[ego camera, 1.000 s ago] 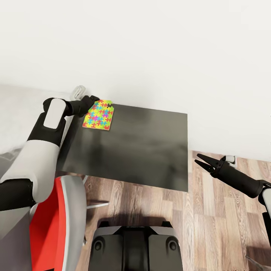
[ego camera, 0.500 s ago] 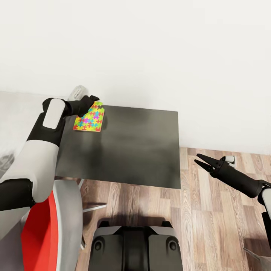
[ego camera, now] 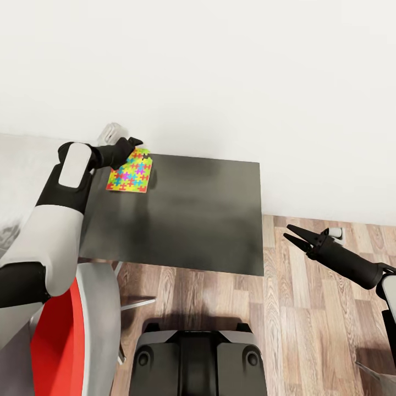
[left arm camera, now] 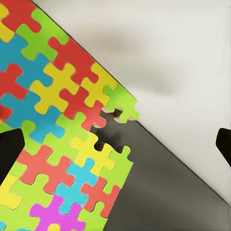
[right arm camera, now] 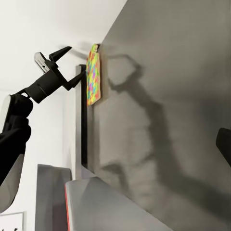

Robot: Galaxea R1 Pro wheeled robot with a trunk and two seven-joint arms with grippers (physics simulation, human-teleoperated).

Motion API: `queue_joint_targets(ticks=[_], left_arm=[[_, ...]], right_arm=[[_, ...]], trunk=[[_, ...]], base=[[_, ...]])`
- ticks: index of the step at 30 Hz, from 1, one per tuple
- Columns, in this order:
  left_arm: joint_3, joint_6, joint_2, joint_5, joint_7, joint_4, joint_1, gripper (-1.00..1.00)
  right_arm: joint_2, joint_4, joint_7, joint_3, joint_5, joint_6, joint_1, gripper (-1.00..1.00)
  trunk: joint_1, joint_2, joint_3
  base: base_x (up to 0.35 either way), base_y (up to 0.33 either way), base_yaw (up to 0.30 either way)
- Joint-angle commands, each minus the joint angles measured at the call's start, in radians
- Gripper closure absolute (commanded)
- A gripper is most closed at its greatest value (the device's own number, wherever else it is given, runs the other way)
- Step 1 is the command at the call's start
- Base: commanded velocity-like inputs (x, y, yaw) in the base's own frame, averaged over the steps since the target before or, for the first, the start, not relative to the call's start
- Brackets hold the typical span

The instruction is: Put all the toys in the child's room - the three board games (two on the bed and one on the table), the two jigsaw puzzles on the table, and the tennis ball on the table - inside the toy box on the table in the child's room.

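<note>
**Left gripper poised over the puzzle on the dark table**

The puzzle [ego camera: 130,176] lies flat at the far left corner of a low dark surface [ego camera: 192,220], hard by the wall [ego camera: 220,66] — a poor spot for a side grasp, so I'd judge the arm reaches over it from above for that reason. The left gripper [ego camera: 135,144] hangs just above the puzzle's far edge, jaws spread wide; from the wrist, its dark fingertips [left arm camera: 10,144] sit well apart on either side of the coloured pattern [left arm camera: 62,144], gripping nothing. One corner piece looks slightly loose, with a gap beside it.

The left arm is stretched forward and up, elbow bent, forearm running along the surface's left edge above the red chair [ego camera: 60,335]. The right gripper [ego camera: 294,237] waits off to the side over the wood floor [ego camera: 308,330], jaws parted and empty — held clear, I'd guess, until needed.
</note>
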State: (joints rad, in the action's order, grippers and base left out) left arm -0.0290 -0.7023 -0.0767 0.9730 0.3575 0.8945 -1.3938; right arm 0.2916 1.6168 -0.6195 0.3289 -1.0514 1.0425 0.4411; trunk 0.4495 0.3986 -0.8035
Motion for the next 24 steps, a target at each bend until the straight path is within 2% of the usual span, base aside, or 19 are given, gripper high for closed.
queue_joint_targets(ticks=[1,16,24], left_arm=[[-0.001,-0.003,-0.001,0.011,0.009,0.004,0.001,-1.0],[-0.005,-0.019,-0.004,0.013,0.012,0.086,0.031,-1.0],[-0.017,-0.057,-0.004,0.014,0.011,0.11,0.036,-1.0]], right_arm=[[0.0,0.0,-0.006,0.001,0.005,0.005,0.001,-1.0],[-0.001,0.0,-0.006,-0.001,0.005,0.005,0.001,-1.0],[-0.002,0.0,-0.005,-0.002,0.005,0.005,0.001,-1.0]], trunk=[[0.001,0.002,-0.001],[0.001,0.002,-0.001],[0.001,0.002,-0.001]], base=[[0.0,0.0,-0.003],[0.0,0.0,-0.001],[0.0,0.0,0.0]])
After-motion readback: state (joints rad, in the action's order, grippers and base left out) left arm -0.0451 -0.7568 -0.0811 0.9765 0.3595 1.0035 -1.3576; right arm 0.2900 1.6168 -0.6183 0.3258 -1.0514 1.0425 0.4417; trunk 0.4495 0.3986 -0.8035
